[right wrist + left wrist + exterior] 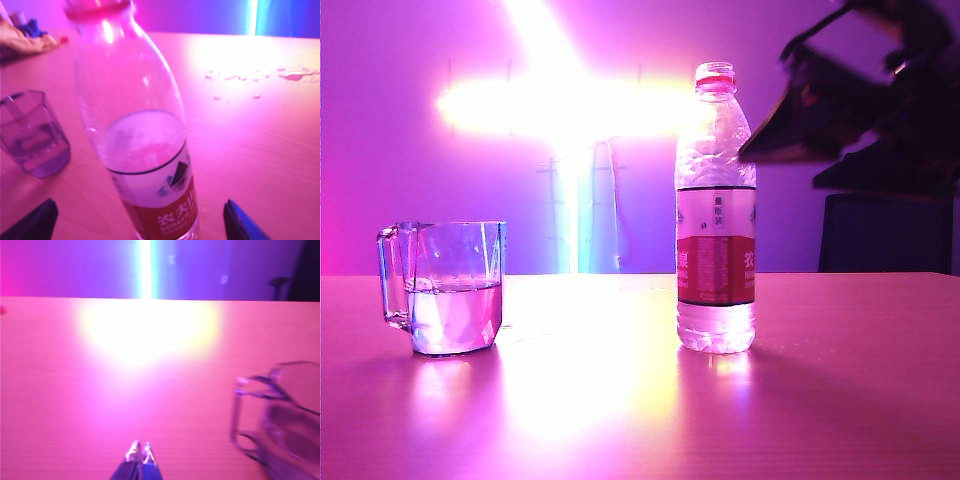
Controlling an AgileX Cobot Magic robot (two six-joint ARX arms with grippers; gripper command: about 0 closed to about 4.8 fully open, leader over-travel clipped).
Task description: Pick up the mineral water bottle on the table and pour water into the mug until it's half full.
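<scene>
Right now the mineral water bottle [716, 210] stands upright on the counter [620, 400], off to the right of the middle, with no cap on. It holds only a little water at the bottom. The mug [455, 288] sits well apart from it on the left, handle turned away from the bottle, and its water reaches about halfway up (so the pouring job looks done, I think).

The right tool [140, 220] has let go. Its two fingers are spread wide, one on each side of the bottle's lower part, and neither touches it in the right wrist view. In the exterior view the right arm is a dark blur up high beside the bottle's shoulder.

What could go wrong? The bottle is tall, light and nearly empty, so one bump from a finger or the arm could knock it over. With no cap, the last bit of water would spill out. Some drops already lie on the counter behind it.

The left tool [140, 454] is pinched closed and holds nothing. It hangs low over the counter near the mug's handle. A swing toward the mug could slosh the water.

Between the mug and the bottle the counter is bare, and there is lots of room in front too.
</scene>
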